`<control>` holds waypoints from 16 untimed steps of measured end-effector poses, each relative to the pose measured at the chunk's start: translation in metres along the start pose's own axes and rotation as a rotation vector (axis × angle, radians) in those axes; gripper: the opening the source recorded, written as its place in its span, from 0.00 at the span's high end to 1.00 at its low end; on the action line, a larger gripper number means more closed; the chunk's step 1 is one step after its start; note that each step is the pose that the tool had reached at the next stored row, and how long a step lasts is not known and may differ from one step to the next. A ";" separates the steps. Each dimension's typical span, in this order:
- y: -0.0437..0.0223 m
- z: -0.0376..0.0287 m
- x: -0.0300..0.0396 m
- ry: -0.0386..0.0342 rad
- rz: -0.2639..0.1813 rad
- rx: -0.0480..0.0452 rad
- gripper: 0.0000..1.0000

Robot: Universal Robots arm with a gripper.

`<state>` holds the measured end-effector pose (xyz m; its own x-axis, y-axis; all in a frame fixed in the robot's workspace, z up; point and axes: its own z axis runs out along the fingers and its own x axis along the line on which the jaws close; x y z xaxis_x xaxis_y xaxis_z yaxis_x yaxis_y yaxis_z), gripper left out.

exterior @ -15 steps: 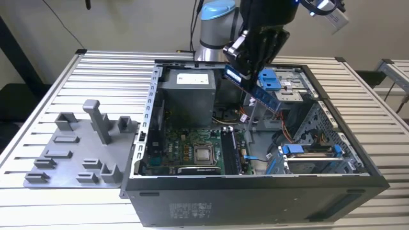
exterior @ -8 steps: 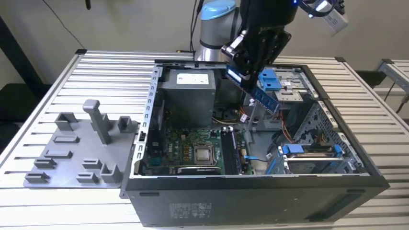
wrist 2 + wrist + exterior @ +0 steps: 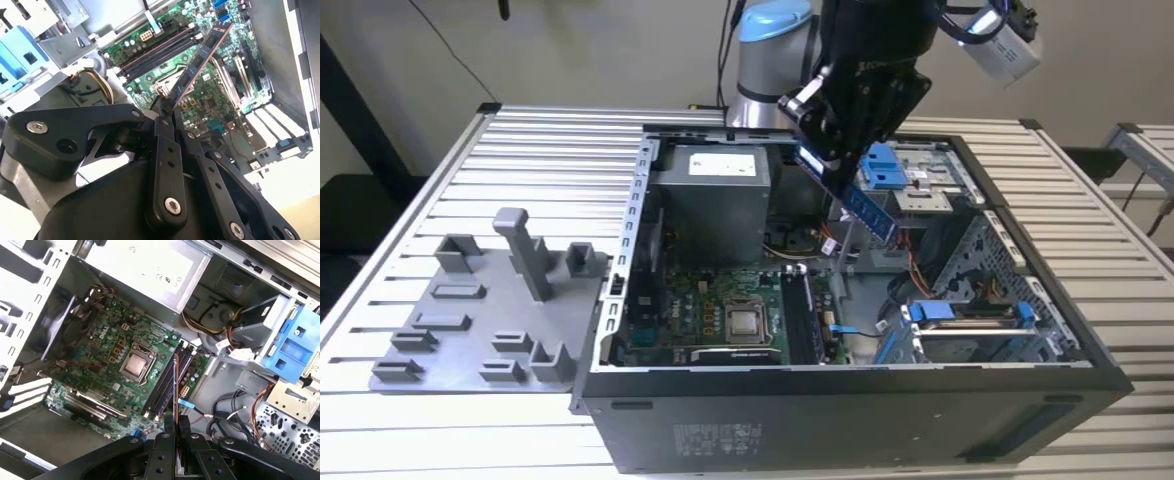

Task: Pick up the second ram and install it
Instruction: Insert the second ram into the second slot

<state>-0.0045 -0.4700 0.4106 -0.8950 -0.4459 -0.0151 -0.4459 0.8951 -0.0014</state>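
One stick in my grip: the gripper (image 3: 823,152) is clamped near the middle of the second ram (image 3: 867,205). Going from the exterior view's left, the grey holder tray (image 3: 467,320) sits on the slatted table (image 3: 520,170), just beside the open PC case (image 3: 854,410). Inside the case are the green motherboard (image 3: 700,300) with its CPU socket (image 3: 747,322), and the power supply (image 3: 714,200) behind them. I hang over the middle of the case. The ram is tilted, one end pointing down toward the exterior view's right, and well clear of the board - not seated. Blue drive brackets (image 3: 887,168) are just beyond it. In the second wrist view my fingers (image 3: 165,130) pinch the ram (image 3: 202,62) near its middle. In the first wrist view the ram (image 3: 175,390) shows edge-on, running at an angle to the memory slots (image 3: 165,382) - gripper (image 3: 176,422) shut tight on it.
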 end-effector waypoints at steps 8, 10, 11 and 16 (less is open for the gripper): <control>0.0000 0.0019 0.0000 0.0001 0.128 0.0019 0.86; 0.0000 0.0027 0.0000 0.0002 0.161 0.0024 0.86; 0.0000 0.0031 0.0001 0.0002 0.178 0.0027 0.86; 0.0000 0.0051 0.0001 0.0003 0.263 0.0040 0.86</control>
<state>-0.0045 -0.4701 0.4055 -0.9801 -0.1978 -0.0151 -0.1978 0.9802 -0.0014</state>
